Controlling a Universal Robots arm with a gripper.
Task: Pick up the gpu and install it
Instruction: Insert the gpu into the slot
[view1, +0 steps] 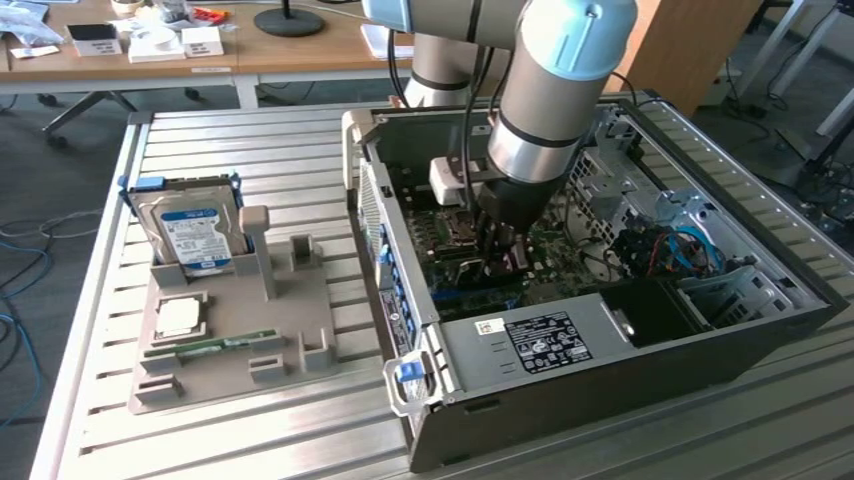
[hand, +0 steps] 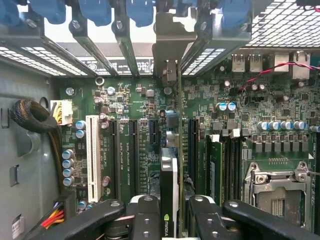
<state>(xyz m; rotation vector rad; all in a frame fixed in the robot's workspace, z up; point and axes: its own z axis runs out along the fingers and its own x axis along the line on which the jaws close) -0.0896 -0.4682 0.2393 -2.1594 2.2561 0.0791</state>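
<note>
In the wrist view the gripper (hand: 169, 212) has its 2 black fingers (hand: 145, 217) pinched onto the gpu (hand: 169, 185), which stands on edge between them, its silver bracket (hand: 167, 45) reaching up to the row of blue slot clips at the case's back wall. The card sits over the motherboard (hand: 130, 100), in line with a black expansion slot, with a white slot (hand: 92, 157) a few slots away and an empty processor socket (hand: 277, 192) on the other side.

In the exterior view, near the left edge of the ribbed metal table (view1: 240, 440), a grey holder tray (view1: 240, 340) carries a memory stick (view1: 214, 346) and a square chip (view1: 179, 317); farther back on the tray a blue-labelled hard drive (view1: 198, 232) stands upright. At the exterior view's right lies the open computer case (view1: 601, 300), its power supply (view1: 534, 345) at the near end. The robot arm (view1: 554, 90) reaches down into the case, gripper (view1: 497, 248) low over the board. Beyond the table stands a wooden desk (view1: 160, 60) with small boxes.
</note>
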